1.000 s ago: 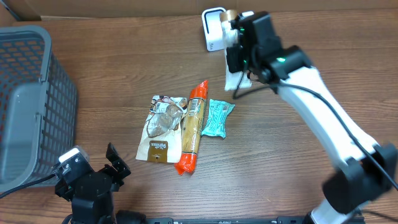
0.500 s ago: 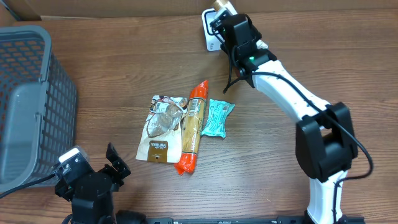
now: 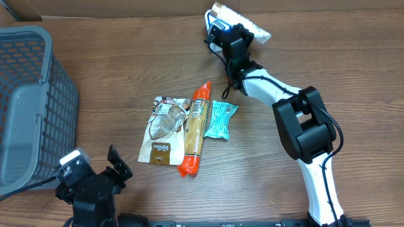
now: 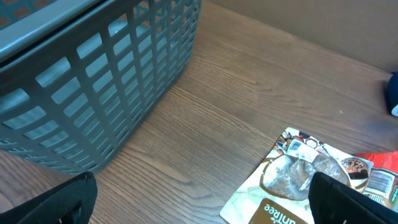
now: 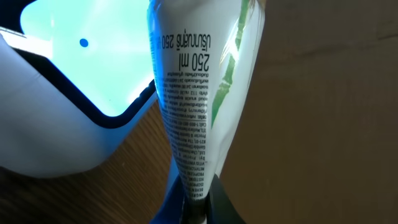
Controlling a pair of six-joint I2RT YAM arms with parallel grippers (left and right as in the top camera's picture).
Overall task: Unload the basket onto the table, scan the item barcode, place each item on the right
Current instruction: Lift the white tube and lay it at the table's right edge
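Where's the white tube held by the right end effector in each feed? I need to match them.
Overhead: white tube at top centre, beside the scanner.
Left wrist: not in it.
Right wrist: centre of frame, rising from the bottom edge, "250 ml" print.
Shared landmark: the scanner, upper left in the right wrist view; partly visible at the right edge of left wrist.

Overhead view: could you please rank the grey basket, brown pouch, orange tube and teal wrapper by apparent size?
1. grey basket, though partly cut off.
2. brown pouch.
3. orange tube, longer but narrower.
4. teal wrapper.

Left gripper (image 4: 202,198) gapes wide near its base; right gripper (image 5: 196,210) is clamped, arm stretched forward.
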